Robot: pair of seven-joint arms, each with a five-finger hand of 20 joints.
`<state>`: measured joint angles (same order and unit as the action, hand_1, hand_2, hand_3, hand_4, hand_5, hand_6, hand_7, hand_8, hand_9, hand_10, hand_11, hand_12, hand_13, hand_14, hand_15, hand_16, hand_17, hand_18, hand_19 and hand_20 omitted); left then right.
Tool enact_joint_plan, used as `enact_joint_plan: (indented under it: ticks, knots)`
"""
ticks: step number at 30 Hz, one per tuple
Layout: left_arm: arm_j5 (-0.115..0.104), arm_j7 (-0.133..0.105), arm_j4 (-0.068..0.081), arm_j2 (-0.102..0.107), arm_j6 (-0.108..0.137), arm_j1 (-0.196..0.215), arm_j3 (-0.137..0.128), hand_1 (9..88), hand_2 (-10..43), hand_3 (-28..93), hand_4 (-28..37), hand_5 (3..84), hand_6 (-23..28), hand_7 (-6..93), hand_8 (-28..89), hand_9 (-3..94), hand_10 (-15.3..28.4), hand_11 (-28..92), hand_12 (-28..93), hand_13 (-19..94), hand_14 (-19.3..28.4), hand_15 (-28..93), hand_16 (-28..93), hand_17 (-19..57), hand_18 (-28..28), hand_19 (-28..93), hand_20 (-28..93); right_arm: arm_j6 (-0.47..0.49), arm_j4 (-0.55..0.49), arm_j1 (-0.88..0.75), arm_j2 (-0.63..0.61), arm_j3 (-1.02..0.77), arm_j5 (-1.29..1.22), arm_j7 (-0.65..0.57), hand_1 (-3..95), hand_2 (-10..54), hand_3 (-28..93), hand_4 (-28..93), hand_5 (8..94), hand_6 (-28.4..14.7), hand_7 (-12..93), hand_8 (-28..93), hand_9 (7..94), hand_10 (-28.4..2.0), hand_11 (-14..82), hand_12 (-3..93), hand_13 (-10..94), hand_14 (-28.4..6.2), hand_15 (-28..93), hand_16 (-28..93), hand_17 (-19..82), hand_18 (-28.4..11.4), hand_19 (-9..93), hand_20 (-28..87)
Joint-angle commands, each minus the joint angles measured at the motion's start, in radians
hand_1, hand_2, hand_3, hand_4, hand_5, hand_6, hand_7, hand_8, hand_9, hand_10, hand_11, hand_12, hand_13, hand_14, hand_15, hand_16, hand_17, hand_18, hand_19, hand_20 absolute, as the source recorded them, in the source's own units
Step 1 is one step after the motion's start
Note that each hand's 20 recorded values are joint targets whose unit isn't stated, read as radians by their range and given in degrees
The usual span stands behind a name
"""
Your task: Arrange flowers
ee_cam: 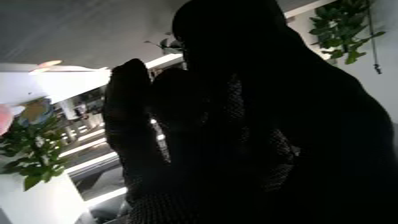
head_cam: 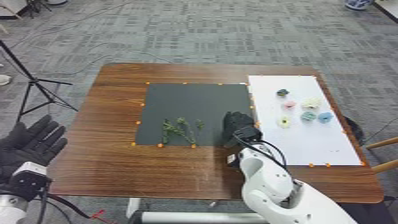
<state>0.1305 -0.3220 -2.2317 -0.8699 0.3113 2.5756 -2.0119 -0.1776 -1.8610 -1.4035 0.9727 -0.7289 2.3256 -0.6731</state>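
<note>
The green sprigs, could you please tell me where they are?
In the head view, the green sprigs lie on the near part of the dark mat, just left of the right hand.

right wrist view | right hand [head_cam: 236,123]: black glove, backlit | leafy green plants [ee_cam: 35,150] beyond | bright light strips [ee_cam: 106,196]

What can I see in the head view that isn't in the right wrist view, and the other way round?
Head view: the brown table, dark mat with green sprigs, white sheet with small flower heads, and the open left hand by the table's left edge.

Right wrist view: leafy plants and bright strips in the background.

Both: the right hand, at the mat's right edge in the head view and close up in the wrist view.
</note>
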Motion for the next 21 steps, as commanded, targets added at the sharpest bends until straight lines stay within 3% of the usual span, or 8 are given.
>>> enact_joint_plan:
  ticks: [1,7,21]
  knots:
    - [-0.008,-0.003,-0.003,-0.005,-0.001,0.013,-0.001,27.4,14.0,70,-26.6,39.4,8.3,10.0,-7,32.2,13.8,16,14,22,13.3,24,-1,-2.8,10.9,17,12,-0.015,0.039,-0.010,-0.004,-0.006,0.002,0.046,64.2,-9.5,71,-28,75.0,0.7,44,16,84.3,-8.9,20.6,54.3,71,-9.1,68,50,34,-26.9,81,41]
    - [-0.007,-0.001,-0.004,-0.011,-0.001,0.013,-0.001,27.5,14.0,70,-26.6,39.5,8.4,9.9,-7,32.2,14.0,15,14,22,13.3,24,0,-2.8,11.0,17,12,0.019,0.033,-0.017,-0.008,-0.018,0.005,0.047,63.9,-9.5,71,-28,72.8,1.0,46,15,82.6,-8.5,20.2,52.7,69,-9.3,69,51,33,-26.2,80,41]
    - [-0.005,-0.005,-0.007,-0.019,0.000,0.024,-0.007,27.5,14.2,70,-26.7,39.5,8.5,9.8,-7,32.3,13.9,15,14,22,13.3,24,-1,-2.8,11.0,17,12,0.052,-0.050,-0.037,-0.032,-0.035,0.020,0.019,55.5,-9.5,66,-28,68.9,-1.2,43,12,76.0,-11.8,24.9,49.5,64,-13.3,75,41,29,-27.4,79,40]
